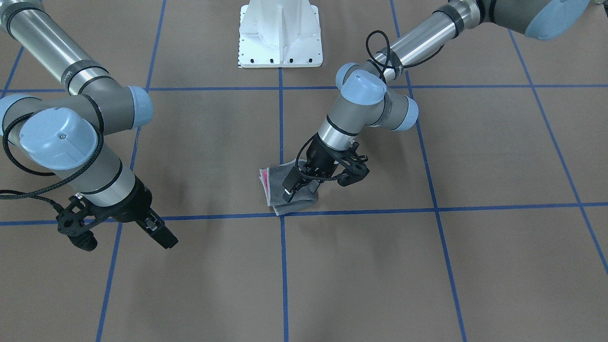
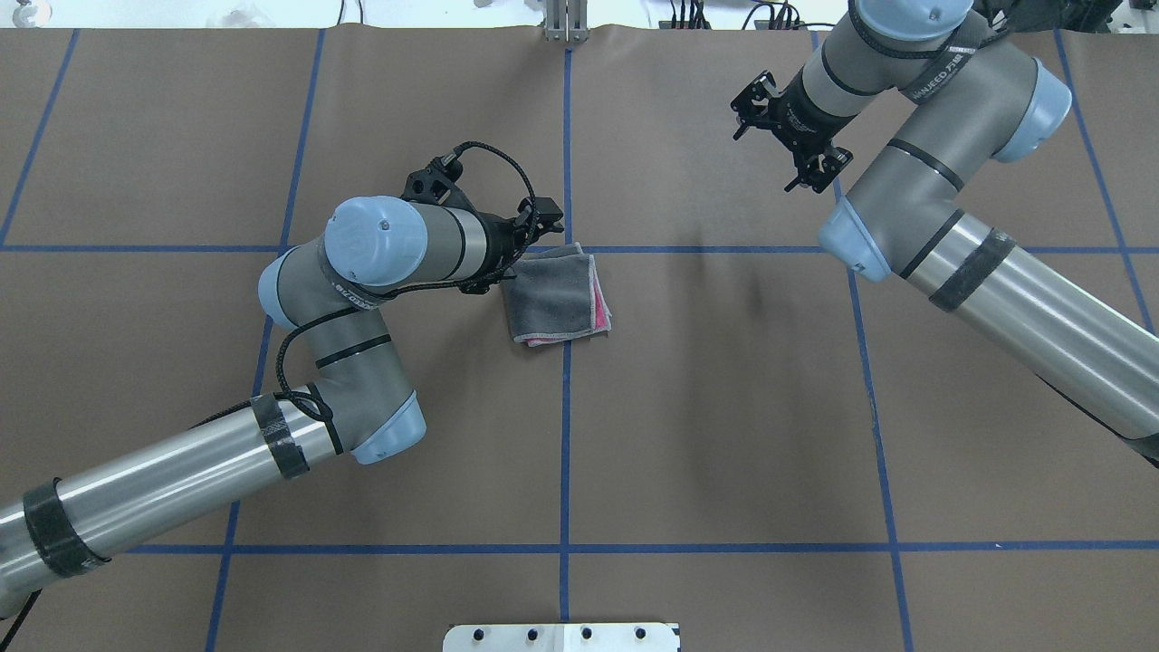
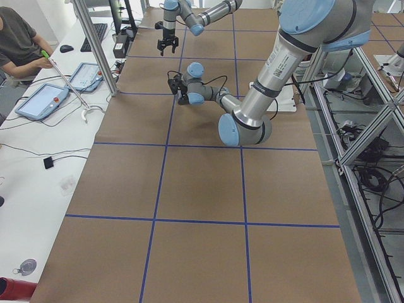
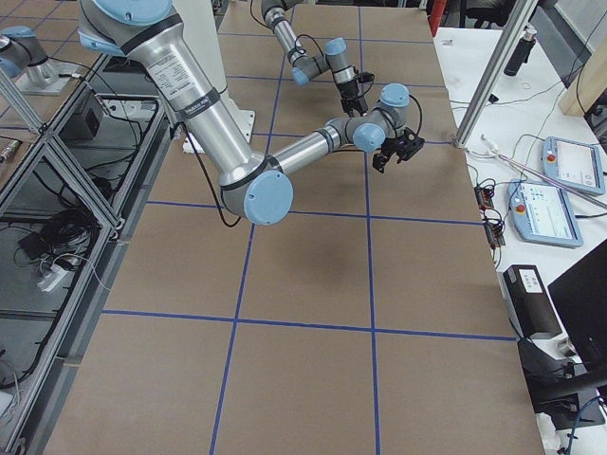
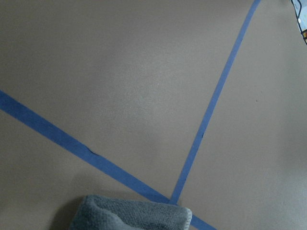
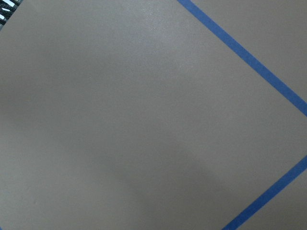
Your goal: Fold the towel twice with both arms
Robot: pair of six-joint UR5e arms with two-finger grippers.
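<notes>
Two grippers angled downward: left gripper (image 1: 288, 193) at towel (image 2: 552, 294) edge, right gripper (image 1: 167, 241) well apart; jaw openings indiscernible.

Left gripper (image 1: 290, 189) at towel (image 1: 274, 187) edge; jaw gap unreadable from front, and buried under left arm (image 2: 398, 244) from overhead. Left wrist view: towel cut off by bottom edge. Right gripper (image 1: 164, 236) jaw gap too dark to read. Side views: towel too small.
</notes>
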